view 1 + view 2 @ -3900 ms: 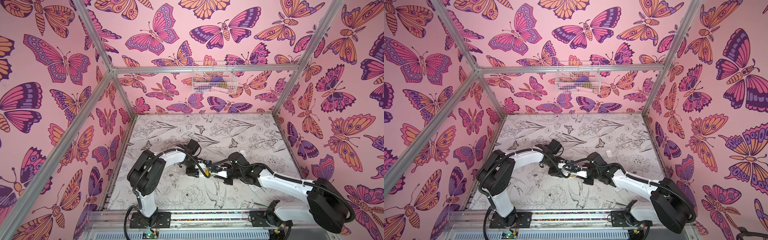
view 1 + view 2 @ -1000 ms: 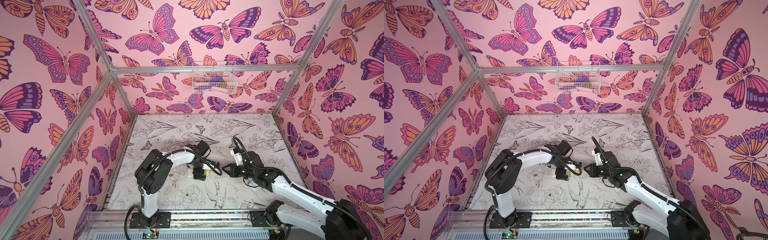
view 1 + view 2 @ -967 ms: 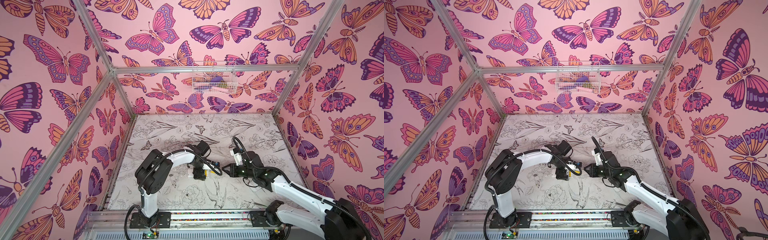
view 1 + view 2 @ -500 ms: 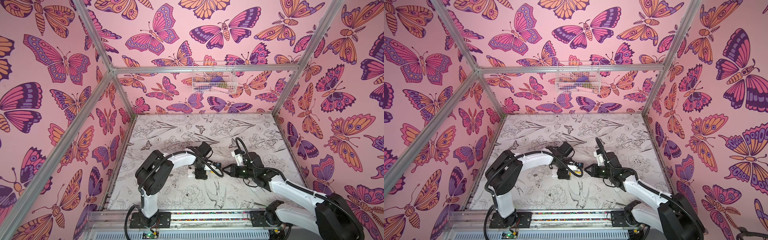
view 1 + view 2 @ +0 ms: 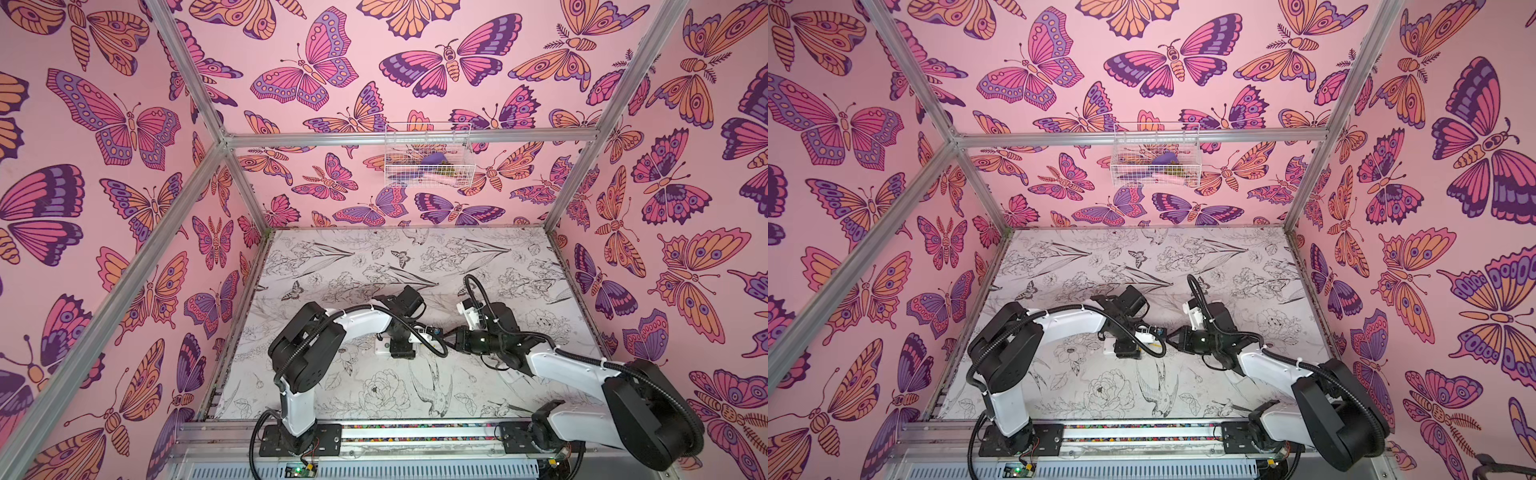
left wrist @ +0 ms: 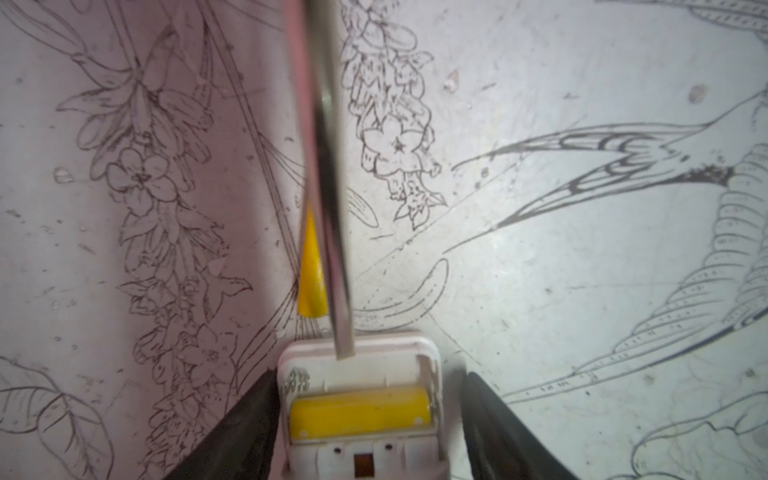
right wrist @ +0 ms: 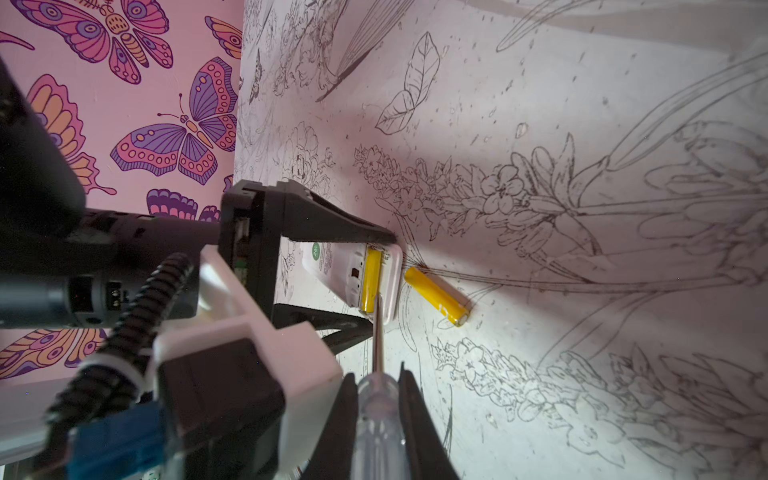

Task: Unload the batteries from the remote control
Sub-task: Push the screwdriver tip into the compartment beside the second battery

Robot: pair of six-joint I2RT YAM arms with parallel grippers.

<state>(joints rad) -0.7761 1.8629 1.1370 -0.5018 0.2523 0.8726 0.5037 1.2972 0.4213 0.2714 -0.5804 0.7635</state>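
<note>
Prying stage, by the look of it. The right gripper (image 7: 379, 399) is clamped on the clear handle of the screwdriver (image 6: 324, 178), whose tip sits at the edge of the open compartment of the remote control (image 7: 332, 274). Contact with the yellow seated battery (image 6: 359, 415) cannot be confirmed.

The left gripper (image 6: 370, 376) straddles the remote with its jaws spread. One finger is against the casing and a gap shows at the other, so it is not clamped. A second yellow cell, the loose battery (image 7: 436, 296), lies on the table (image 5: 374, 257) just beside the remote's end.

Likely trouble:
- The remote could skate sideways under the lever, because one side is unbraced.
- The tip could slip off the rounded cell and gouge the casing.
- The seated battery could pop free and roll — the surface is flat, with nothing to stop it.
- The loose battery sits under the shaft's line, so a sweep of the blade could knock it away.

Surroundings: in both top views the two wrists nearly meet mid-table, leaving little room to swing, and the left arm's cable loops close by. The flanking fingers narrow the access to the compartment. A wire basket (image 5: 395, 166) hangs on the back wall, well apart. No black cells are visible
</note>
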